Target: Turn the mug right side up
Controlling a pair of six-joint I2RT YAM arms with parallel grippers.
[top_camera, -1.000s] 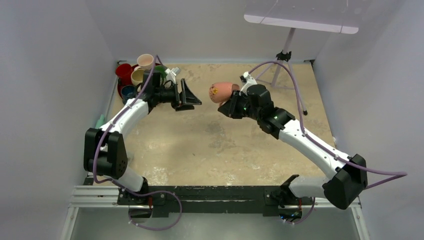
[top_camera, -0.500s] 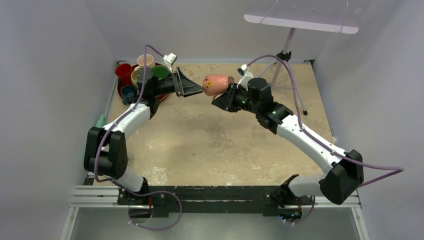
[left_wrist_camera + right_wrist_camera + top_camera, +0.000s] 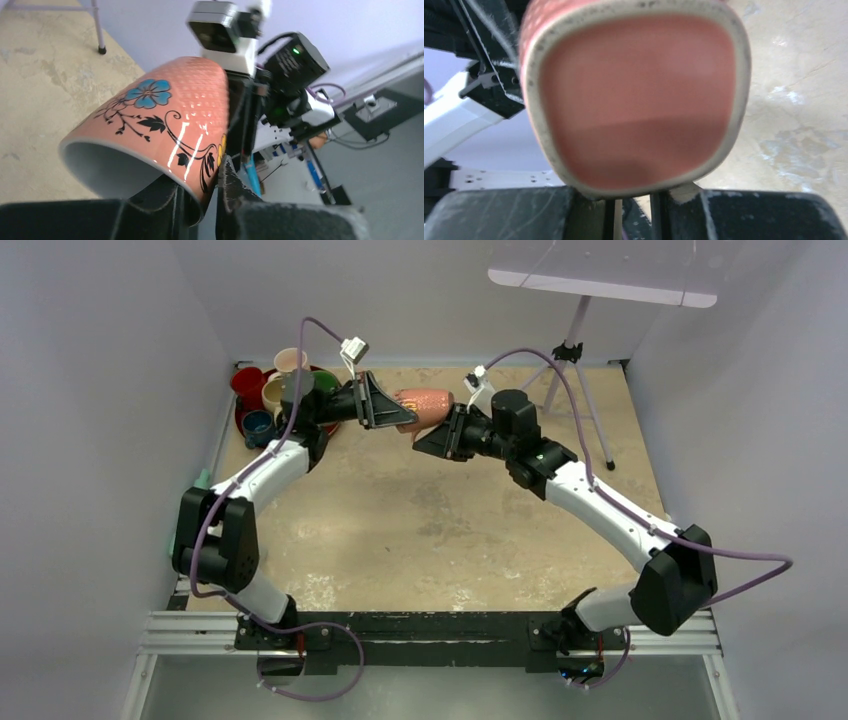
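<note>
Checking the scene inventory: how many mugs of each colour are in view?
salmon floral mug: 1
red mug: 1
cream mug: 1
tan mug: 1
blue mug: 1
green mug: 1
Total: 6 mugs visible

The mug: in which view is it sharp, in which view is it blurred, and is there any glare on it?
Left wrist view: the mug is sharp, with bright streaks of glare on its glossy side. Right wrist view: the mug's underside fills the frame and looks soft, apparently too close to focus. Top view: the mug is small but clear and evenly lit.
</note>
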